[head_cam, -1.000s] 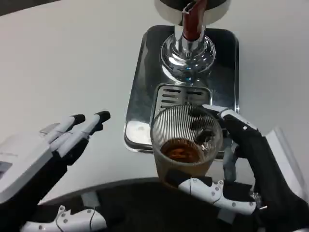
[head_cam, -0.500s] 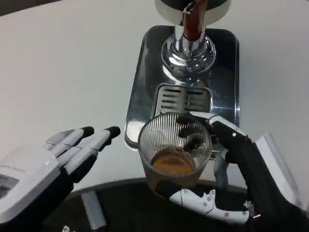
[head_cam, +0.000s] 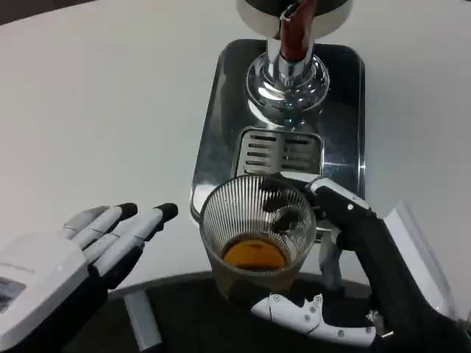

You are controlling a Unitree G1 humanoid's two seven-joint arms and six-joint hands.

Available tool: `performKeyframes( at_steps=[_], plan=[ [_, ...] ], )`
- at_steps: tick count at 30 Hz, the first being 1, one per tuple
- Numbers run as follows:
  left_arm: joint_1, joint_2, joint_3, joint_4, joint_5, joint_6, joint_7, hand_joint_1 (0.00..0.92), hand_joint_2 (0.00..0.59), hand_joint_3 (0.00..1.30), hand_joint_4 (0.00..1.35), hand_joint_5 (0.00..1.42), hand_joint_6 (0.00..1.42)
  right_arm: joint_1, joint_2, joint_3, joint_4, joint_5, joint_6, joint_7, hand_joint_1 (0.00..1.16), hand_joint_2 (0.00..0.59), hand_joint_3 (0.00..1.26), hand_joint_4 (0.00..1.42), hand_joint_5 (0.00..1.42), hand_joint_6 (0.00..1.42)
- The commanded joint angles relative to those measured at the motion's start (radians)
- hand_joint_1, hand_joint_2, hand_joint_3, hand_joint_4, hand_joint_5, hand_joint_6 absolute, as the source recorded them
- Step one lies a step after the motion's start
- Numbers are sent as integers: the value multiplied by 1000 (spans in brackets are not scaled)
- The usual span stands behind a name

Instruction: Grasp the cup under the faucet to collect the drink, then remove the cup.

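A ribbed clear glass cup (head_cam: 256, 234) with amber drink in its bottom is held by my right hand (head_cam: 346, 272), fingers wrapped behind it and the thumb across its front. The cup is in the air at the near edge of the steel drip tray (head_cam: 213, 132), in front of the slotted grate (head_cam: 281, 151). The faucet (head_cam: 293, 37), with its red handle and chrome base, stands at the far end of the tray. My left hand (head_cam: 81, 254) hovers at the lower left, fingers straight and apart, holding nothing.
White tabletop (head_cam: 96, 110) lies to the left and right of the tray. A dark rounded edge (head_cam: 169, 309) of my own body runs along the bottom of the picture beneath the cup.
My right hand has drawn the cup toward me and to the left through the air. The left hand has dropped lower.
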Motion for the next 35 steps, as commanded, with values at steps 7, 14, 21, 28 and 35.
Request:
performKeyframes(
  at_steps=[7,14,21,28,35],
  plan=[
    [28,5,20,-9,-21,-5,-12,0,92,0,0,0,10,12,5,14,-38,7,-42,12,820,223,840,941,1121,1258],
    [43,8,41,-2,-37,-14,-13,0,92,0,0,0,10,15,9,27,-43,-1,-38,19,820,223,840,941,1121,1257],
    [59,12,65,5,-57,-36,-16,0,92,0,0,0,10,19,15,50,-48,-16,-35,18,820,223,840,941,1121,1257],
    [69,11,75,6,-69,-47,-20,0,92,0,0,0,10,33,19,56,-62,-26,-34,18,820,223,846,941,1121,1257],
    [80,6,81,-1,-72,-47,-25,0,92,0,0,0,10,43,17,55,-68,-24,-38,18,820,223,850,941,1121,1266]
  ],
)
